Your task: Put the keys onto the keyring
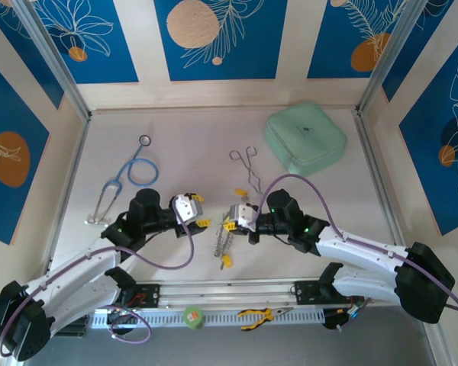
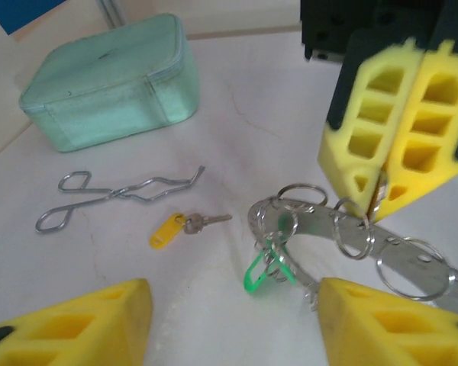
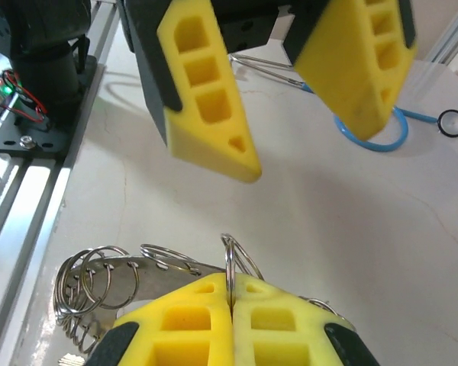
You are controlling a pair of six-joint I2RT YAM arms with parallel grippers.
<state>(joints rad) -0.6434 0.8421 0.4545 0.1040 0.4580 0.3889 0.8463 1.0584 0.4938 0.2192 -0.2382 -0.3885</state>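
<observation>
Bright, even light; soft shadows; near foreground blurred.

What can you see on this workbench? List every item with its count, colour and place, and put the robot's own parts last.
keyring: one, silver, centre, between the grippers
green key: one, hanging on the keyring
yellow keys: two, one lying loose between forceps and keyring, one at the keyring's near end
forceps: one, silver, beyond the yellow keys
pouch: one, mint green, far right
stethoscope: one, blue tubing, far left
pliers: one, yellow handles, near edge
left gripper: one, yellow fingers, open
right gripper: one, yellow fingers, shut on a keyring loop
</observation>
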